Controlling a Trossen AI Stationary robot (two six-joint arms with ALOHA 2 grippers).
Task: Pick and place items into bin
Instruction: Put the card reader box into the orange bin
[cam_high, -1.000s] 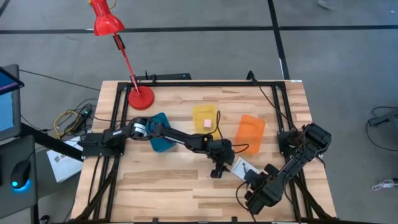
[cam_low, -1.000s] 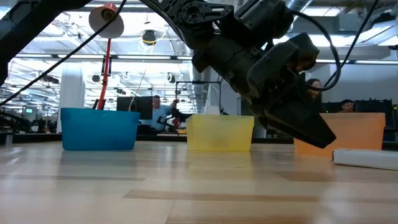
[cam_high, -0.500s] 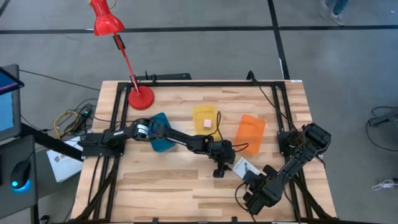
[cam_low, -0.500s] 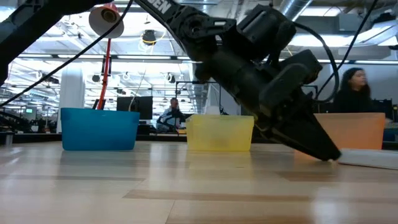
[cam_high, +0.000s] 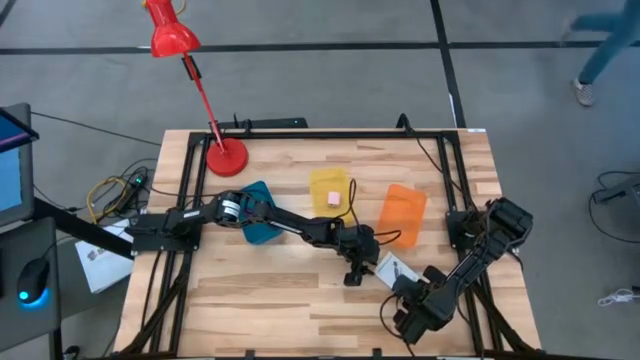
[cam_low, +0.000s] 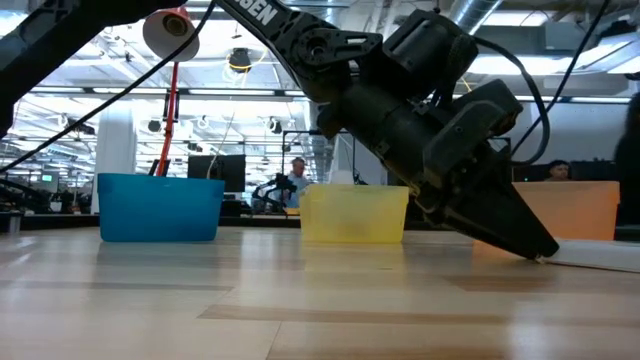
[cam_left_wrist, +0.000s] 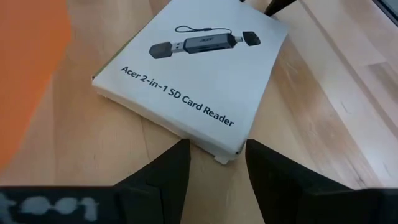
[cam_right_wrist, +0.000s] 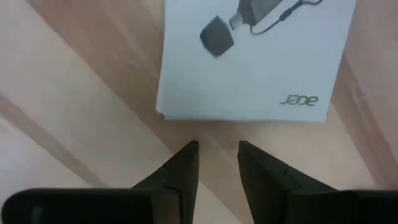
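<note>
A white card-reader box (cam_high: 393, 267) with a black picture lies flat on the table. My left gripper (cam_high: 352, 274) is open and low at the table (cam_low: 540, 254). In the left wrist view the box's (cam_left_wrist: 193, 74) nearest corner lies between its fingertips (cam_left_wrist: 216, 163), with no touch that I can see. My right gripper (cam_high: 408, 288) is open just off the opposite edge of the box (cam_right_wrist: 255, 56), pointing at it (cam_right_wrist: 217, 163). A tiny pink cube (cam_high: 332, 199) sits in the yellow bin (cam_high: 329, 180). A thin dark cord (cam_high: 356, 218) loops between the yellow and orange bins.
Three bins stand in a row behind the box: blue (cam_high: 258, 212), yellow and orange (cam_high: 402, 213). A red lamp's base (cam_high: 226, 157) stands at the far left corner. A black frame (cam_high: 320, 133) rims the table. Bare wood stretches along the near left part.
My left gripper has lowered a little at the box's corner, its fingertips now at table height. The box has stayed where it was.
</note>
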